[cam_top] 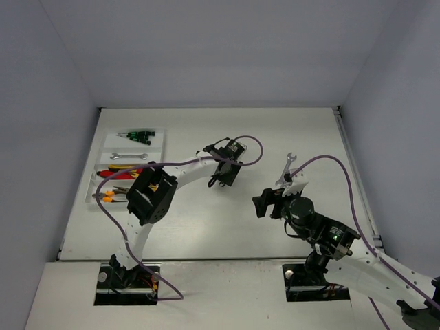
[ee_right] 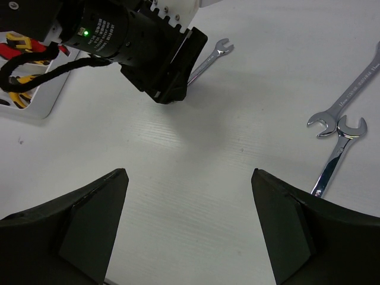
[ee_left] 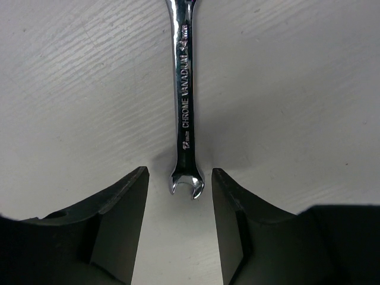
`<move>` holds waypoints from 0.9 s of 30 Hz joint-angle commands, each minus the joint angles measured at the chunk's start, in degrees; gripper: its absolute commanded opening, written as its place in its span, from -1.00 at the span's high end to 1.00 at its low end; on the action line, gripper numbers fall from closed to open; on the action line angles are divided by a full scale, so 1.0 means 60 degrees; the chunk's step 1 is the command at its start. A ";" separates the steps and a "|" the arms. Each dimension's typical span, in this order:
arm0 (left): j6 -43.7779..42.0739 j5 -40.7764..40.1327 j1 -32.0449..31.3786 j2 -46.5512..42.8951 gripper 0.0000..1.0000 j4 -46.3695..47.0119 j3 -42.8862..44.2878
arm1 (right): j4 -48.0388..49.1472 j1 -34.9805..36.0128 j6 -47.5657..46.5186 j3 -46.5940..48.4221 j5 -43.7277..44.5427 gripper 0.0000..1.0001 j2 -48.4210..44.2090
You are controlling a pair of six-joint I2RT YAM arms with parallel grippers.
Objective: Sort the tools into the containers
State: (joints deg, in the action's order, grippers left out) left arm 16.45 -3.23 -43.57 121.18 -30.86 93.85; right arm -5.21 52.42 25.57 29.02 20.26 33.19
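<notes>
A silver wrench (ee_left: 185,101) stamped CHROME VANADIUM lies flat on the table. My left gripper (ee_left: 180,172) is open just above it, with the wrench's open end between the fingertips, not touching either. In the top view the left gripper (cam_top: 222,183) hangs over mid-table. My right gripper (ee_right: 189,175) is open and empty over bare table, also in the top view (cam_top: 265,204). Two more silver wrenches (ee_right: 347,95) (ee_right: 332,160) lie to its right, heads touching. The white tray (cam_top: 157,152) at the left holds green screwdrivers (cam_top: 136,135), a wrench (cam_top: 130,156), red cutters (cam_top: 120,172) and orange pliers (cam_top: 110,196).
The left arm's elbow (cam_top: 148,196) hangs over the tray's near corner. One wrench (cam_top: 289,165) shows beside the right arm's wrist. The left gripper's body (ee_right: 157,53) shows at the upper left of the right wrist view. Grey walls enclose the table.
</notes>
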 commanded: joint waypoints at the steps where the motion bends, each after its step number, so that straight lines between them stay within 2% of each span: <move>1: -0.0252 -0.0103 -0.0058 0.0137 0.14 0.0003 0.0684 | 0.0331 -0.0065 0.0152 -0.0002 0.0007 -0.65 0.0030; 6: 0.0026 0.0113 0.0040 0.0427 0.21 -0.0042 0.0719 | 0.0325 -0.0065 0.0162 -0.0017 0.0007 -0.65 0.0006; 10: 0.0418 0.0464 0.0140 0.0240 0.59 -0.0100 0.0070 | 0.0285 -0.0051 0.0189 -0.0017 0.0019 -0.65 0.0005; 12: 0.0612 0.0537 0.0128 -0.0041 0.86 -0.0091 -0.0258 | 0.0282 -0.0065 0.0180 -0.0034 0.0070 -0.65 -0.0018; 14: 0.0834 0.0538 0.0128 -0.0468 0.98 -0.0115 -0.0900 | 0.0282 -0.0065 0.0191 -0.0046 0.0114 -0.65 0.0015; 17: 0.1341 0.1051 0.0051 -0.1180 1.00 -0.0314 -0.1782 | 0.0297 -0.0059 0.0177 -0.0025 0.0139 -0.65 0.0112; 23: 0.2137 0.1204 -0.0340 -0.2809 1.00 -0.1067 -0.3874 | 0.0289 -0.0051 0.0177 -0.0082 0.0197 -0.65 0.0101; 27: 0.2397 0.0953 -0.0435 -0.3645 0.73 -0.1591 -0.4567 | 0.0282 -0.0065 0.0177 -0.0071 0.0264 -0.66 0.0207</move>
State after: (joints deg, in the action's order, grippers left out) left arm 27.29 2.51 -45.26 104.50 -33.16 69.12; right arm -5.66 52.42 25.96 28.47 20.12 33.24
